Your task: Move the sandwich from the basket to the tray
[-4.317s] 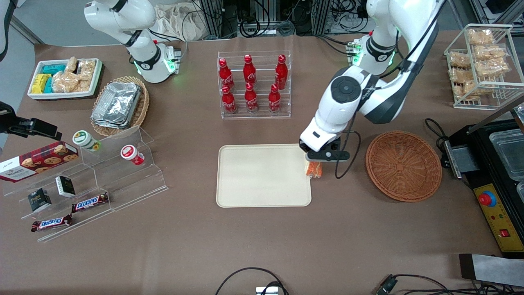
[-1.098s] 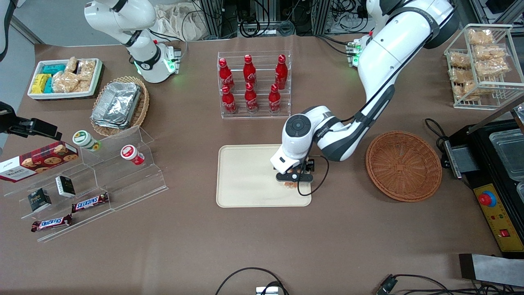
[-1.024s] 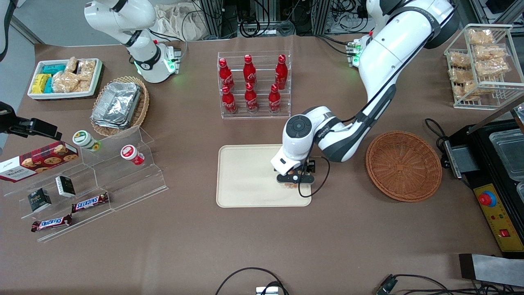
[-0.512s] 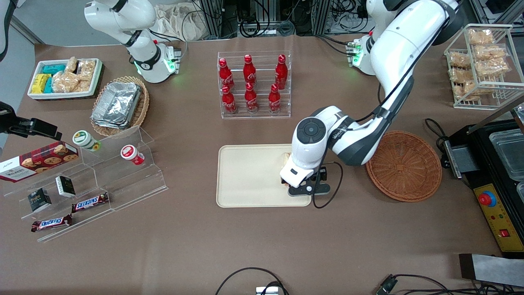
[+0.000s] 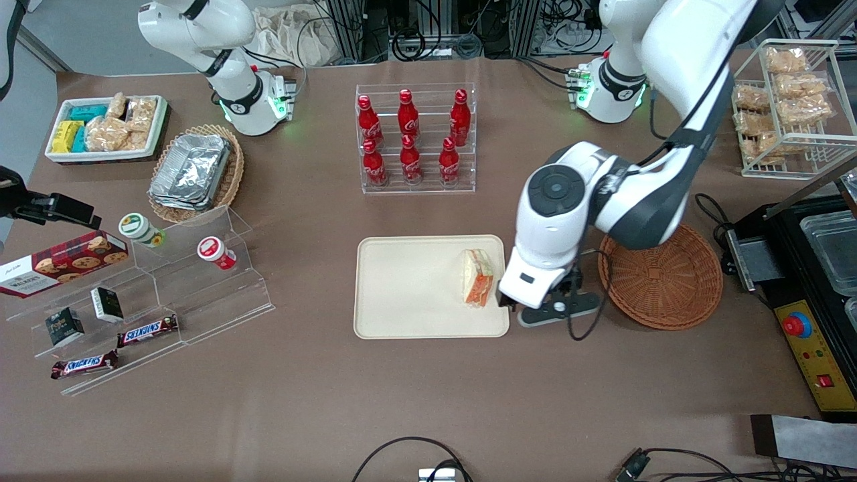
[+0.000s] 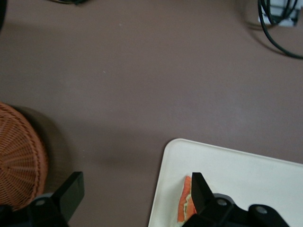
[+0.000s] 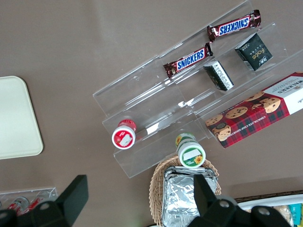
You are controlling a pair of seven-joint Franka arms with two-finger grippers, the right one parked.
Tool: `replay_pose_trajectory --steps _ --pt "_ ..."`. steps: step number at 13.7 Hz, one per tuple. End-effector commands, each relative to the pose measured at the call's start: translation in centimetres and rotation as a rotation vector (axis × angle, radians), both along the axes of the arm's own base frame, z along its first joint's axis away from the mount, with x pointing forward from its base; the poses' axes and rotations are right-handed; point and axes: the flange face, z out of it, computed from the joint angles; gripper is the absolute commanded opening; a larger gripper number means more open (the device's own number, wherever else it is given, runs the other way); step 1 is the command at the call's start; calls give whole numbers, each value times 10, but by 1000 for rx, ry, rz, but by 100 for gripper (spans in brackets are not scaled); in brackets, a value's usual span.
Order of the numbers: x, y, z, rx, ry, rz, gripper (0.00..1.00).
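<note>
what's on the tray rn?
Only the sandwich lies on the tray, near its basket-side edge. The gripper is open beside that edge, holding nothing. The basket is partly covered by the arm.

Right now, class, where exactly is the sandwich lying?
In the front view the sandwich lies on the tray, near the tray's edge closest to the basket. The open gripper hangs between tray and basket, clear of it.

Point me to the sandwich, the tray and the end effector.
sandwich (image 5: 477, 277), front view, orange cut edge.
tray (image 5: 408, 288), front view, bare floor.
end effector (image 6: 135, 191), left wrist view, midway between its open fingertips, beside the tray.
</note>
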Motion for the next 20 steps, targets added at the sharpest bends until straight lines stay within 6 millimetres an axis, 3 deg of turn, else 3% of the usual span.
replay_pose_trajectory --steps 1,4,13,20 --pt "0 21 24 -9 0 46 100" --pt "6 45 36 -26 13 83 100" --pt "8 73 59 -30 53 43 100" --pt "0 149 85 -46 91 -22 100"
